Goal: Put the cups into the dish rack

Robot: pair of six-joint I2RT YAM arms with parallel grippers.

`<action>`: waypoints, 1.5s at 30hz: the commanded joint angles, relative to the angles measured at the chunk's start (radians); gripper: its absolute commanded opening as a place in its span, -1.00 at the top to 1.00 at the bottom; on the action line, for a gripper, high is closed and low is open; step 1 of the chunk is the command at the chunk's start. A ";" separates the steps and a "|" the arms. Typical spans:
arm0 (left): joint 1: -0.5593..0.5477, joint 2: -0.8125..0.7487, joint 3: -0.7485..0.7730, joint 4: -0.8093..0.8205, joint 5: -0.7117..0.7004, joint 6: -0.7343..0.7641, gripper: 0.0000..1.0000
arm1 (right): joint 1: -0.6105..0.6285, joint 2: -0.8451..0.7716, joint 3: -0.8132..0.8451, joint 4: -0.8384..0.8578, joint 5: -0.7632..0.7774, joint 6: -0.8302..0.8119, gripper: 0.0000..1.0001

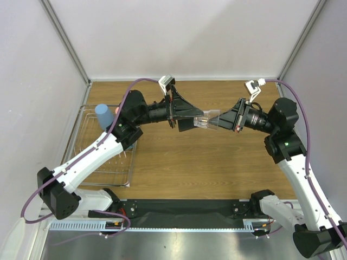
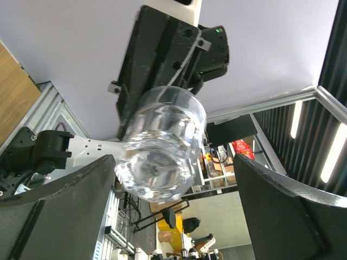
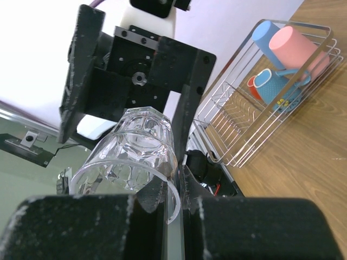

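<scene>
Mid-air, R claw [image 1: 221,120] pinches clear glass [image 1: 205,122] — L claw [image 1: 187,117] spread wide.

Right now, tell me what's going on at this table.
The two arms meet in mid-air above the table. The right gripper is pinched on the rim of the clear glass, holding it on its side. The left gripper stands open with a finger on either side of the glass's base, not closed on it, so this looks like a handover. At the left, the dish rack already holds the light-blue tumbler, pink tumbler, orange mug and blue mug.
</scene>
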 commanded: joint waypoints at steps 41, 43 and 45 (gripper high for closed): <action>0.829 0.049 0.574 -1.285 -0.928 0.704 1.00 | -0.070 0.435 0.332 -0.731 0.242 -0.469 -0.95; 0.881 0.094 0.604 -1.315 -0.966 0.689 0.99 | -0.075 0.492 0.357 -0.748 0.238 -0.495 -0.95; 0.888 0.177 0.646 -1.336 -1.005 0.686 0.99 | -0.080 0.540 0.371 -0.749 0.227 -0.508 -0.94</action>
